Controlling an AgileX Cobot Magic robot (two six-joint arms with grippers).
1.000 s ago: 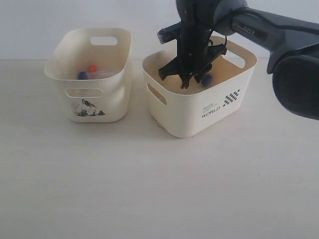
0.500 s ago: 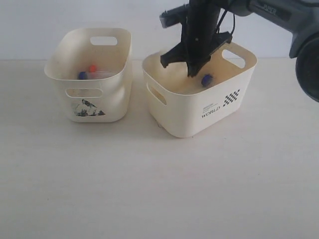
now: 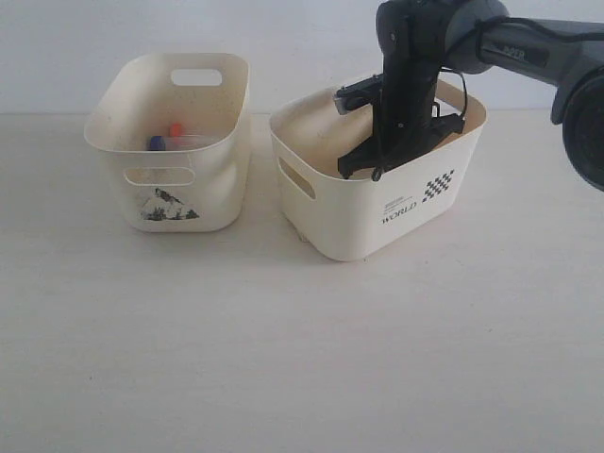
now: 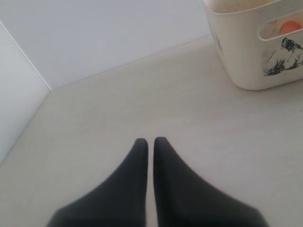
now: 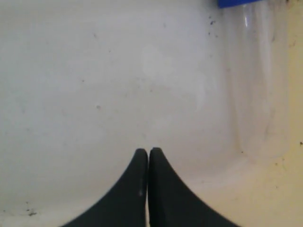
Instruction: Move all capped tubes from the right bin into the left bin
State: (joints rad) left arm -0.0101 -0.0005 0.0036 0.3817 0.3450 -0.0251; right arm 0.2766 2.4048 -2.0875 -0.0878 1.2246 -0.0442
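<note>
Right fingers (image 5: 136, 172) pressed closed, empty, low inside right bin (image 3: 377, 226); blue-capped tube (image 5: 251, 71) lay beside. Left fingers (image 4: 136, 163) closed, empty, above bench (image 4: 118, 104).

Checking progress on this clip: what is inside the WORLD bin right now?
The right gripper, shut and empty, is down inside the right bin. A blue-capped tube lies along the bin's wall, not gripped. The rest of the floor is out of view.

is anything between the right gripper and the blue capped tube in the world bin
Nothing visible does. In the right wrist view only bare floor of the right bin lies between the shut right gripper and the blue-capped tube, which lies by the bin's wall.
</note>
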